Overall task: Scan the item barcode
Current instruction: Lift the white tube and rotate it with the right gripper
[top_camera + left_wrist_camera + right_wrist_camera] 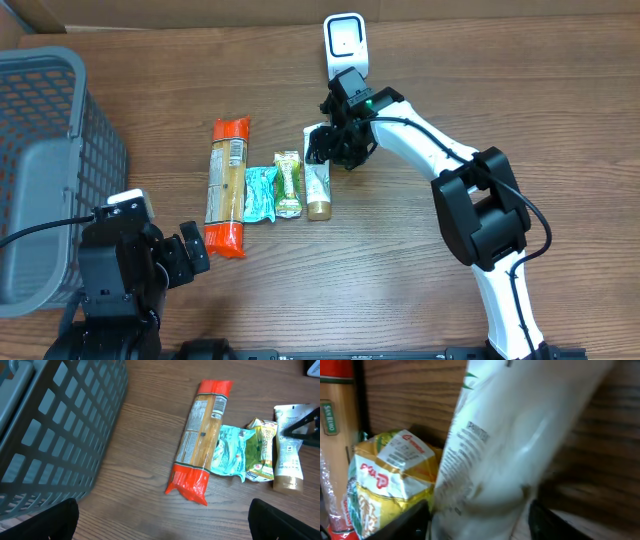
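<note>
A grey mesh basket (40, 160) stands at the left edge of the wooden table (200, 80). Three packs lie side by side mid-table. A long spaghetti pack (227, 185) with orange ends is leftmost. A crumpled teal packet (262, 193) touches its right side, and a yellow-green snack packet (288, 183) lies against the teal one.

The overhead view looks straight down from high above on the whole surface (400, 270), with the basket (45, 150) at its left. The left wrist view looks slantwise down at the surface, the left pincer (162, 522) at its bottom corners. It shares the basket and the row of packets (262, 192) with the overhead view. The right wrist view is very close and blurred, filled by the white tube (520, 435) of that row.
</note>
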Tool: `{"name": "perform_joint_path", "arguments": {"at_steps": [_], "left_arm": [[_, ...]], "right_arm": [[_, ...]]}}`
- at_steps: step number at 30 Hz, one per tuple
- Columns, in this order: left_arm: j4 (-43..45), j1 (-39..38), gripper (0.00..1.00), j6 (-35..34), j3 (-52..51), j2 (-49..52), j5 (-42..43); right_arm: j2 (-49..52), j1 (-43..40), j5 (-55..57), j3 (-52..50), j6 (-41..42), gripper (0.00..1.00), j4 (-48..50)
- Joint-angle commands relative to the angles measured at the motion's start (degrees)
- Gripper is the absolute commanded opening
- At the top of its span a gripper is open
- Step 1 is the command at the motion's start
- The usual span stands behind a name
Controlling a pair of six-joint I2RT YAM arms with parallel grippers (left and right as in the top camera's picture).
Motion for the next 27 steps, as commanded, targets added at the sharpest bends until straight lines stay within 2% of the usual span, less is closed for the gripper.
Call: {"name": "perform_joint_path", "arguments": {"at_steps": [1, 3, 5, 7, 13, 14, 17, 18, 20, 23, 24, 25, 27], "left_arm": [[0.0, 0.3, 1.00, -0.6, -0.2, -0.2, -0.9], [0.0, 0.3, 1.00, -0.6, -0.2, -0.2, -0.9], [0.0, 0.3, 1.00, -0.6, -0.2, -0.2, -0.9], [0.0, 0.3, 1.00, -0.6, -0.2, -0.2, -0.9], [0.0, 0.3, 1.00, -0.6, -0.2, -0.2, -0.9], [0.0, 0.3, 1.00, -0.6, -0.2, -0.2, -0.9], [0.0, 0.3, 1.00, -0.6, -0.2, -0.2, -0.9], [0.0, 0.3, 1.00, -0.6, -0.2, -0.2, -0.9], [0.0, 0.3, 1.00, -0.6, -0.2, -0.2, -0.9], [0.0, 0.3, 1.00, -0.6, -0.2, -0.2, -0.9], [0.0, 0.3, 0.99, -0.6, -0.2, -0.2, -0.9], [0.0, 0.3, 1.00, -0.6, -0.2, -0.2, -0.9], [0.0, 0.3, 1.00, -0.6, -0.2, -0.2, -0.9]], "right_arm": [[0.0, 1.1, 0.8, -0.9, 0.5, 0.53, 1.9], [0.0, 1.3, 0.8, -1.0, 0.5, 0.38, 1.5], [0.0, 1.3, 0.7, -0.9, 1.1, 0.15, 1.3], [-0.1, 1.2, 0.5, -0.7, 2.4, 0.04, 1.2], [-3.3, -2.4, 2.9, 3.8, 3.7, 0.04, -4.0], [-4.3, -3.0, 5.6, 3.9, 6.6, 0.04, -5.1], [-6.6, -5.1, 19.5, 3.9, 24.3, 0.04, -11.1], [-6.6, -5.6, 20.8, 3.8, 28.8, 0.04, -12.6], [-6.5, -6.4, 20.8, 2.4, 33.1, 0.04, -13.4], [-6.5, -6.7, 21.2, 0.9, 32.8, 0.04, -14.6], [-6.5, -6.8, 21.4, 0.9, 32.0, 0.08, -14.9], [-6.6, -7.2, 20.7, 1.1, 27.6, 0.22, -15.5], [-6.6, -8.6, 19.6, 1.5, 23.1, 0.35, -18.1]]}}
